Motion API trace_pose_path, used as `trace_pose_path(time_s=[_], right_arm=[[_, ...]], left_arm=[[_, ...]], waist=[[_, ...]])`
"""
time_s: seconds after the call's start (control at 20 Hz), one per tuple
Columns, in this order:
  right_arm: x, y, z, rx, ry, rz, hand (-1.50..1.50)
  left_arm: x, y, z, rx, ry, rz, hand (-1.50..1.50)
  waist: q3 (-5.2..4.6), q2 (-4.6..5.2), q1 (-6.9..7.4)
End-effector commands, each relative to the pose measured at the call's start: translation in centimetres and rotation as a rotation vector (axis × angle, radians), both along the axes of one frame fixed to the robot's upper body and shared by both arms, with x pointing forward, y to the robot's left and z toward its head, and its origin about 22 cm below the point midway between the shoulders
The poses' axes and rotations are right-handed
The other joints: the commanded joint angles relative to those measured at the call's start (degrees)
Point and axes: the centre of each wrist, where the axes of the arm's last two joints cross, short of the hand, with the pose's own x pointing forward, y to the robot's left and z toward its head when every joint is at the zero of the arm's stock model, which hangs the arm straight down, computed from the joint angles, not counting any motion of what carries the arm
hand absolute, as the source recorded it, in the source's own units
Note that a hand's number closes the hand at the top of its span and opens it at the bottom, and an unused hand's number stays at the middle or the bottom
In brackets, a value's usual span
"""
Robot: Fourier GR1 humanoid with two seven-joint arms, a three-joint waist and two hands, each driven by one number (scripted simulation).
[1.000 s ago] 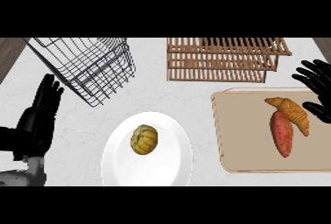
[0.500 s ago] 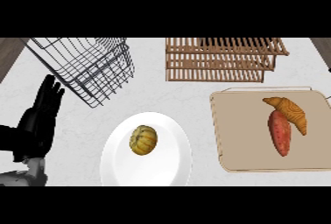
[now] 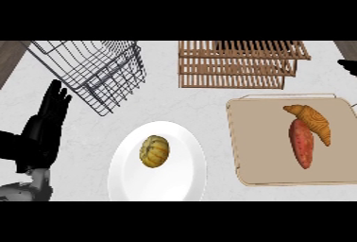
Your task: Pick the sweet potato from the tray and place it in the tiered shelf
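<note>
Lying lengthwise on the tan tray (image 3: 258,142), the sweet potato (image 3: 301,149) is untouched, its upper end touching a croissant (image 3: 314,122) that slants beside it. Beyond the tray's far edge stands the wooden tiered shelf (image 3: 237,64), near but apart. Only a dark sliver of the right hand (image 3: 348,66) shows at the right edge (too little to tell whether its fingers are spread or curled). The left hand (image 3: 43,127) rests at the left edge, fingers straight and up, holding nothing. A wire basket (image 3: 97,71) and a white plate (image 3: 132,179) carrying a small squash (image 3: 154,151) sit aside. I judge the pick not yet begun; next, the right hand must come over the tray and close on the potato without catching the croissant.
</note>
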Motion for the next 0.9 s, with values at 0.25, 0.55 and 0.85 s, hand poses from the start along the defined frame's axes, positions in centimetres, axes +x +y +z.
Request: trace_pose_path(time_s=[0.25,0.55,0.85], right_arm=[[-1.2,5.4,-4.4,-0.266,-0.011,-0.061,-1.50],[-1.0,4.9,-6.3,-0.486,-0.015,-0.105,-1.50],[-2.1,4.4,-9.3,-0.474,-0.007,-0.138,-1.50]], left_arm=[[0.6,-0.9,-0.4,-0.012,0.000,0.006,0.00],[0.1,0.2,-0.4,-0.004,-0.011,-0.002,0.00],[0.7,0.1,0.5,0.006,-0.005,0.002,0.00]], waist=[[0.03,0.18,-0.09],[0.04,0.28,0.45],[0.06,0.11,-0.11]])
